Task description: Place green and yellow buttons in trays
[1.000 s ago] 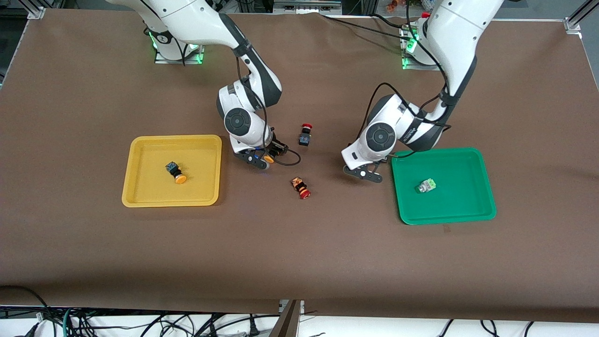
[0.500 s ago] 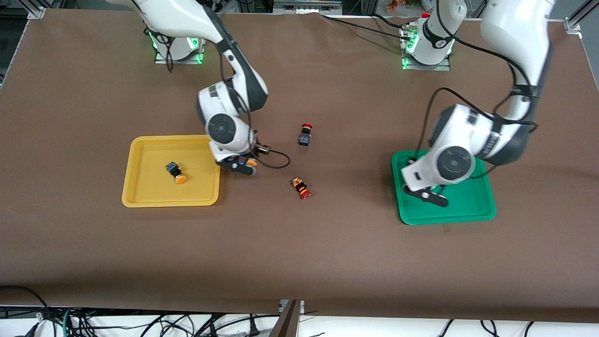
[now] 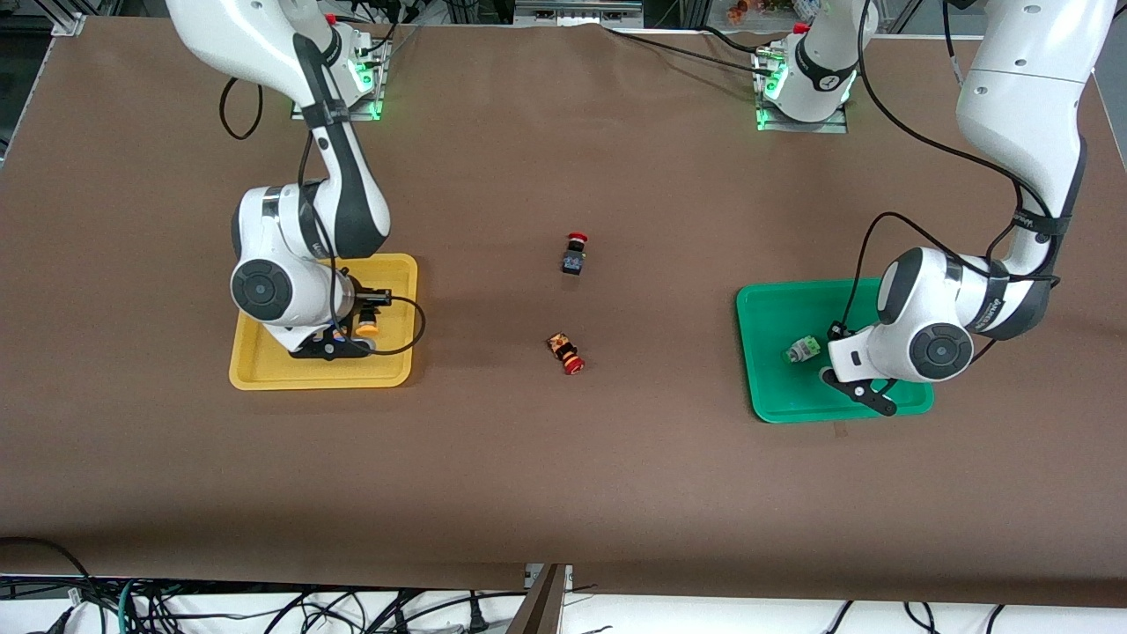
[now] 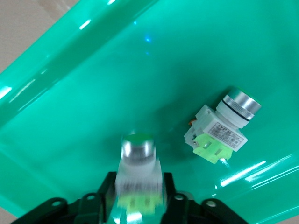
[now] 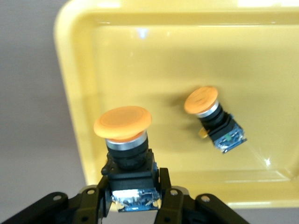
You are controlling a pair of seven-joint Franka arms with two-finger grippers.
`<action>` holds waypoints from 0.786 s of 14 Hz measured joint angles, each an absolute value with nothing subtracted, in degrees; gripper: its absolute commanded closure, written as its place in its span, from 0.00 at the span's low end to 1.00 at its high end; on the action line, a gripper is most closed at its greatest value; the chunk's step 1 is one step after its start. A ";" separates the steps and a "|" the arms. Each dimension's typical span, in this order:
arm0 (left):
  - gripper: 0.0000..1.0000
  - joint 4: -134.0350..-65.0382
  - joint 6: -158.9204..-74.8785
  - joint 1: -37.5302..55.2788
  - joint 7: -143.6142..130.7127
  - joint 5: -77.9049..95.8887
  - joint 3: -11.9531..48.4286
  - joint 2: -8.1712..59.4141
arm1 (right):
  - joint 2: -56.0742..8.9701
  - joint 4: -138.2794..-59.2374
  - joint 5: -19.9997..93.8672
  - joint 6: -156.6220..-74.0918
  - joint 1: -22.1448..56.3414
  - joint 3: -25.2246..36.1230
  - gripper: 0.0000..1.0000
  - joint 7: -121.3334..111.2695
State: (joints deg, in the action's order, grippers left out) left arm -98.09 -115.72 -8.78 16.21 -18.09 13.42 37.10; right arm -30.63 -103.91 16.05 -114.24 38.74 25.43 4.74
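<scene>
Brown cloth covers the table [image 3: 563, 458] in the front view. At the right arm's end lies the yellow tray [image 3: 264, 374]; the right gripper [image 3: 339, 345] hangs low over it, clamped on a yellow button [image 3: 366, 325] whose orange cap shows beside the wrist. The tray's other button is hidden under that arm. At the left arm's end lies the green tray [image 3: 775, 401]; the left gripper [image 3: 858, 387] hangs over its part nearer the camera, and what it holds is hidden there by the wrist. A loose green button [image 3: 801, 350] lies on the tray floor just beside this gripper. Between the trays, well apart from both grippers, two red switches sit on the cloth: both on their sides, one nearer the camera.

From the left wrist, the left gripper [image 4: 138, 205] is closed on a green button [image 4: 138, 175], silvery collar and green top pointing away from the fingers [image 4: 105, 196], above the green tray [image 4: 70, 93]. The loose green button [image 4: 224, 128] lies on its side near the held one, not touching it.

From the right wrist, the right gripper [image 5: 133, 198] pinches the black-blue body of the yellow button [image 5: 125, 140], cap outward, above the yellow tray [image 5: 154, 60]. A second yellow button [image 5: 212, 119] lies tilted on the tray floor, near the held one
</scene>
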 measured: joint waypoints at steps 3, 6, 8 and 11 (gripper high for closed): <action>0.00 -96.60 -114.64 -8.77 16.27 -18.10 14.69 34.35 | -32.47 -105.61 16.06 -118.95 38.96 25.03 0.01 4.48; 0.00 -92.22 -107.76 -8.74 16.01 -16.94 18.24 26.90 | -31.37 -104.79 16.14 -118.40 39.32 25.00 0.01 4.56; 0.00 -87.48 -100.34 -8.52 13.83 -16.19 20.47 21.57 | -28.98 -102.92 16.17 -115.32 39.50 25.00 0.01 6.31; 0.00 -81.17 -90.31 -7.51 4.79 -11.18 20.62 15.90 | -23.42 -101.16 16.13 -111.99 40.27 24.99 0.01 8.95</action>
